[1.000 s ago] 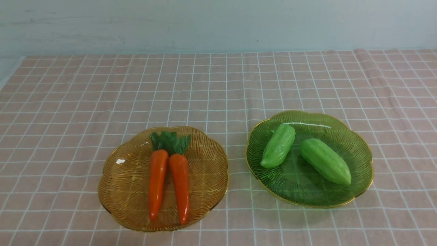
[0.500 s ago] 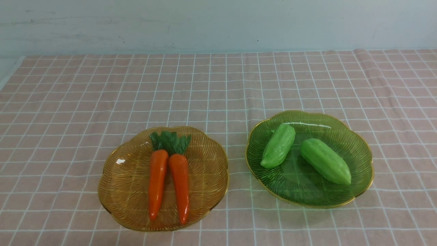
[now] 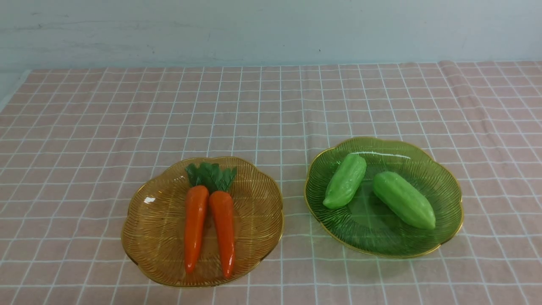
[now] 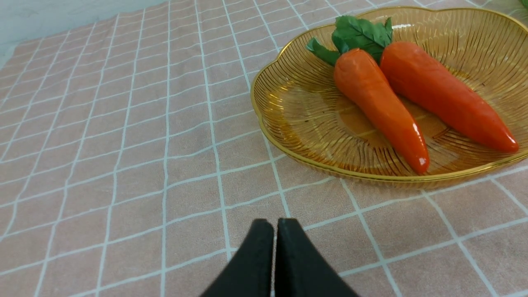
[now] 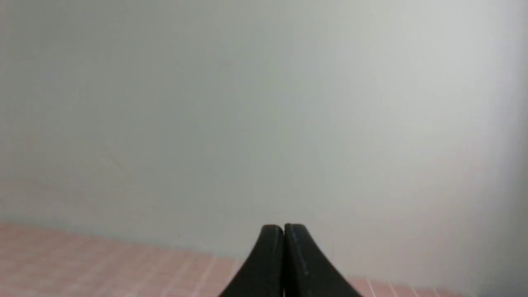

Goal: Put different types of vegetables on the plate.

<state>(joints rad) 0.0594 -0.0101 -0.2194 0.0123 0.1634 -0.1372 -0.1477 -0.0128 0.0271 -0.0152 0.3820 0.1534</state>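
Observation:
Two orange carrots, the left one [image 3: 194,226] and the right one [image 3: 223,231], lie side by side with green tops on an amber glass plate [image 3: 156,228]. Two light green ridged gourds, one [image 3: 345,181] and the other [image 3: 404,200], lie on a green glass plate [image 3: 381,241]. Neither gripper shows in the front view. In the left wrist view my left gripper [image 4: 275,225] is shut and empty over the cloth, short of the amber plate [image 4: 297,119] and its carrots [image 4: 379,107]. My right gripper [image 5: 284,229] is shut and empty, facing the wall.
A pink checked tablecloth [image 3: 271,106] covers the table up to a pale wall [image 3: 271,29] at the back. The cloth's left edge shows at the far left [image 3: 12,93].

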